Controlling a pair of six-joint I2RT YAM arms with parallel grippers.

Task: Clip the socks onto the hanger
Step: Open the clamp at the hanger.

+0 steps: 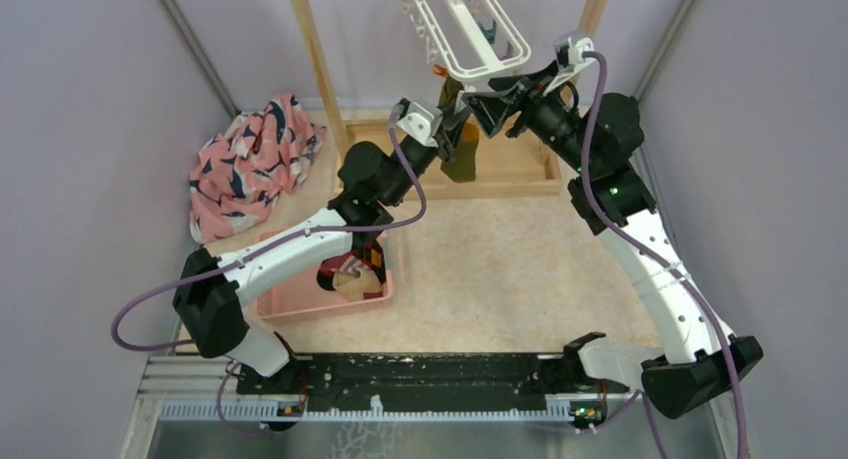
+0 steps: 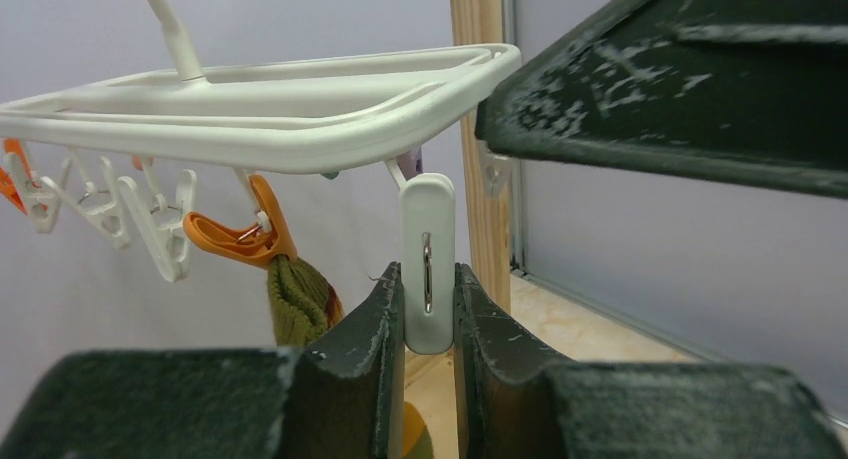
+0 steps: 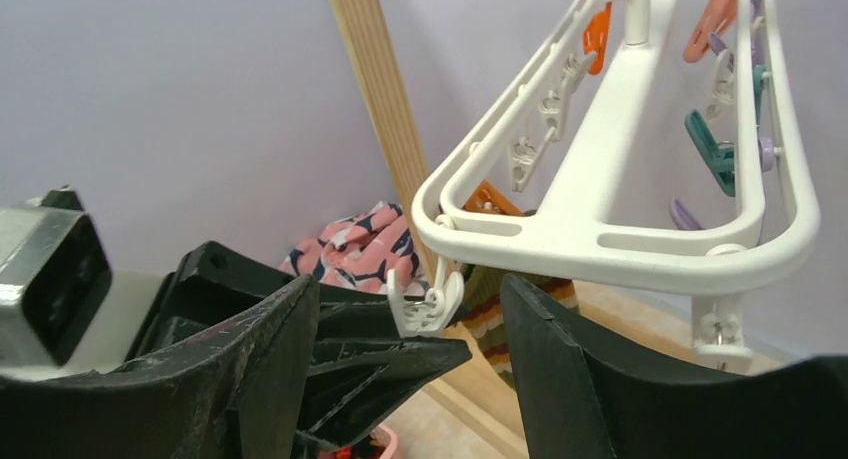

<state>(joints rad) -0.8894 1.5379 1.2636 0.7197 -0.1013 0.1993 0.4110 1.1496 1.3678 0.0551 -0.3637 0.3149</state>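
Observation:
The white hanger (image 1: 470, 41) hangs from the wooden rack, with small clips under its frame (image 2: 270, 119). My left gripper (image 2: 429, 279) is shut on a white clip (image 2: 429, 234) at the frame's near corner. Beside it, an orange clip (image 2: 245, 237) holds an olive-green striped sock (image 2: 298, 301), which hangs down over the rack base (image 1: 462, 161). My right gripper (image 3: 405, 309) stands open just under the hanger (image 3: 620, 241), its fingers apart on either side of the left gripper's tip and the white clip (image 3: 425, 304). An argyle sock (image 1: 355, 271) lies in the pink basket, partly under the left arm.
A pink basket (image 1: 290, 304) sits at the near left of the table. A big pink patterned cloth (image 1: 255, 164) lies at the far left. The wooden rack's posts (image 1: 315, 64) and base frame (image 1: 520, 184) stand at the back, with purple walls close on both sides.

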